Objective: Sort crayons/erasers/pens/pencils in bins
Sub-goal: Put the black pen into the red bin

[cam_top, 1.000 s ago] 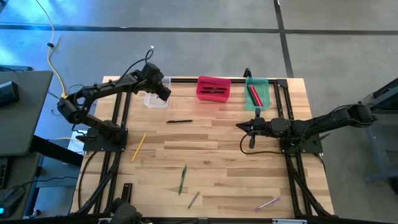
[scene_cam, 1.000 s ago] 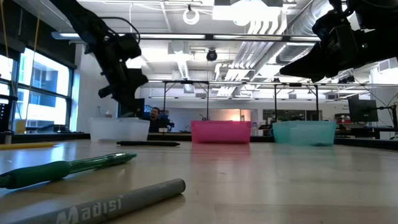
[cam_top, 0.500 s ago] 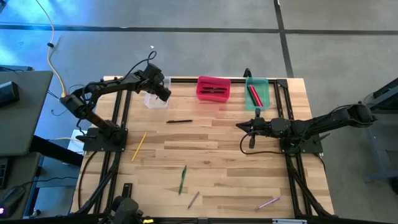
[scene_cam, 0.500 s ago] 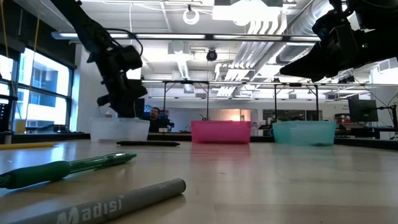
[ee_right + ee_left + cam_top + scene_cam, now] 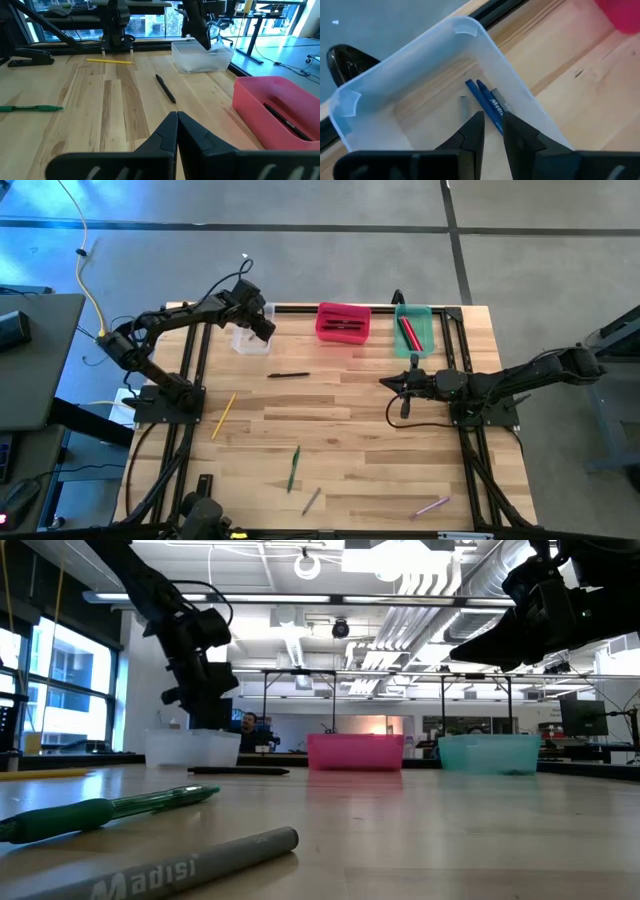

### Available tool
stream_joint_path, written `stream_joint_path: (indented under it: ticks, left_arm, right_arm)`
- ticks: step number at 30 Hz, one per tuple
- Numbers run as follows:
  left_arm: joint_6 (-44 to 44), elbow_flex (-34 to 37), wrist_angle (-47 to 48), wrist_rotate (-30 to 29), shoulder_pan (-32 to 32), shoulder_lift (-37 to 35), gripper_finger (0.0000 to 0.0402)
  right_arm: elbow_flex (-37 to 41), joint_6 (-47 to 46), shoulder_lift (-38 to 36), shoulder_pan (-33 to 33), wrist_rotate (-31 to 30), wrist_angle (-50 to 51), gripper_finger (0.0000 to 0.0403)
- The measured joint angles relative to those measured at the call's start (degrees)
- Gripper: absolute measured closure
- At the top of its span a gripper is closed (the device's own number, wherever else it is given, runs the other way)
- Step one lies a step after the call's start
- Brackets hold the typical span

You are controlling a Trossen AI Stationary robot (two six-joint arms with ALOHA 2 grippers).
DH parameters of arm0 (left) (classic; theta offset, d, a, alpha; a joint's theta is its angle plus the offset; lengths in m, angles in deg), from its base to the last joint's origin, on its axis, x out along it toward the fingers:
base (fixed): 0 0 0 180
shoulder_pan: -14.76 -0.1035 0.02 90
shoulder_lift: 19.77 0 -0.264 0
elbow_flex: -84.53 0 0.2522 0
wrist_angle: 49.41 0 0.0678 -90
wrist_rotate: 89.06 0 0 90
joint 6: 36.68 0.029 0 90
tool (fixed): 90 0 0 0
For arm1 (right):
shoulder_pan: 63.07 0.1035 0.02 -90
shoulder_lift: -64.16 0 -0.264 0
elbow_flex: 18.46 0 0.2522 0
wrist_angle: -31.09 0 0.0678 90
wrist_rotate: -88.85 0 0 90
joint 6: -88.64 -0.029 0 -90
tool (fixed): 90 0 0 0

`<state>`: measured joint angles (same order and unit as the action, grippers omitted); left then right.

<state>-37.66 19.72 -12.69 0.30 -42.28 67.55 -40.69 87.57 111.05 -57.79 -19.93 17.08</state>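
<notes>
My left gripper hangs over the clear bin at the far left, fingertips slightly apart and empty, pointing down into it. Blue and grey pens lie on the bin's floor. My right gripper is shut and empty, above the table right of centre. The pink-red bin holds dark pens. The green bin holds a red stick. Loose on the table lie a black pen, a yellow pencil, a green pen, a grey pen and a pink pencil.
The three bins stand in a row along the far edge. A flat black bar lies at the near left. Black frame rails run along the table's left, right and far sides. The pink pencil and grey pen lie closest to the near edge.
My left arm has shifted a little while its gripper stays over the clear bin. My right arm has kept still.
</notes>
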Motion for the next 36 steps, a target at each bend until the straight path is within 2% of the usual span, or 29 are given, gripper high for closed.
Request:
stream_joint_path:
  ticks: [7, 11, 15, 21, 29, 36]
  left_arm:
    - [1.66, -0.03, -0.01, -1.5, 1.96, -6.23, 0.0373]
    - [1.66, 3.35, -4.86, -1.52, 5.5, -12.84, 0.0397]
    - [1.37, 8.45, -9.97, 0.36, 11.17, -19.55, 0.0397]
    - [1.64, 12.81, -10.65, 3.27, 23.22, -25.35, 0.0401]
    - [1.65, 13.02, -10.07, 5.84, 35.57, -24.4, 0.0401]
    - [0.11, 13.05, -8.39, 5.96, 38.7, -18.12, 0.0401]
  right_arm:
    - [-0.02, -0.01, 0.0, 0.01, -0.17, 0.02, 0.0403]
    - [-0.02, -0.01, 0.0, 0.02, -0.17, 0.02, 0.0403]
    - [0.0, -0.18, 0.0, 0.0, -0.2, 0.02, 0.0403]
    - [-0.01, -0.17, 0.0, 0.01, -0.22, 0.02, 0.0403]
    - [-0.02, -1.88, 0.0, 0.0, -0.24, -0.18, 0.0403]
    - [-0.02, -3.03, 0.0, 0.02, -0.22, -0.2, 0.0403]
